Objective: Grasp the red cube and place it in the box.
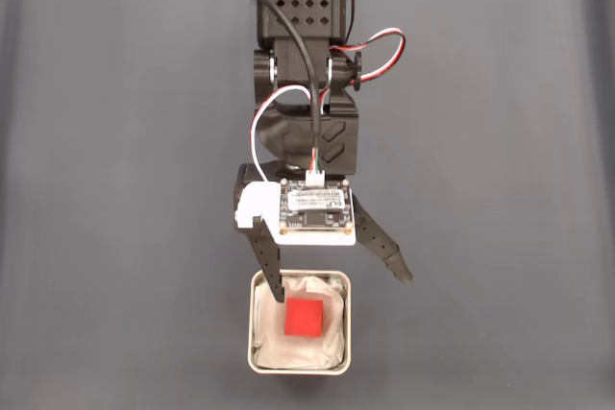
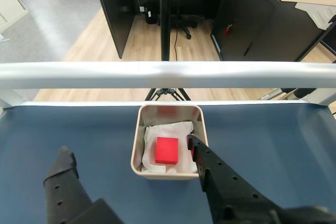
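Red cube in box, claw spread wide above it.

Dark grey-blue mat (image 1: pixel 115 189) covers the table; wrist view shows a pale metal rail (image 2: pixel 168 74) at the far edge, wood floor and dark cabinets beyond. Red cube (image 1: pixel 306 318) lies on the white lining inside the box (image 1: pixel 255 333). Gripper (image 1: pixel 338 287) jaws apart, one fingertip over the box rim. Circuit board (image 1: pixel 314 210) print too small to read.

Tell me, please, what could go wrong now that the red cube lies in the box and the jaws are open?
1. One finger reaches over the grey-rimmed square box beside the small bright red cube; pulling back sideways might catch the rim and drag the box.
2. That finger sits close to the crumpled white lining, so it might snag it and tip the cube.
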Motion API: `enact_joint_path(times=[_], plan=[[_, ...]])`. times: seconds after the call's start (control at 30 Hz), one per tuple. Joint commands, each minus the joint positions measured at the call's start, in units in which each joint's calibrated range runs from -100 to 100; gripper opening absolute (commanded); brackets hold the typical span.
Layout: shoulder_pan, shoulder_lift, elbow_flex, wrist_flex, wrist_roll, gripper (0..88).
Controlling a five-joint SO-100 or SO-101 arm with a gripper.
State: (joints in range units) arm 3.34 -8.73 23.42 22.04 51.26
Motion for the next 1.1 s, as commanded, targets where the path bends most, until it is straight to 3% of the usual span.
enact_joint_path(times=[0.0, 0.4, 0.47, 0.57, 0.73, 1.07], plan=[[0.14, -4.01, -0.43, -1.46, -0.49, 47.8], [0.14, -4.88, 0.21, -2.36, -1.17, 46.5], [0.00, -5.31, 0.30, -2.36, -1.51, 41.3], [-0.43, -7.04, 0.30, -2.36, -1.76, 22.9], [-1.70, -13.37, 1.86, -2.36, -2.64, 1.6], [-3.48, -42.57, 25.49, 0.34, -3.13, 0.0]])
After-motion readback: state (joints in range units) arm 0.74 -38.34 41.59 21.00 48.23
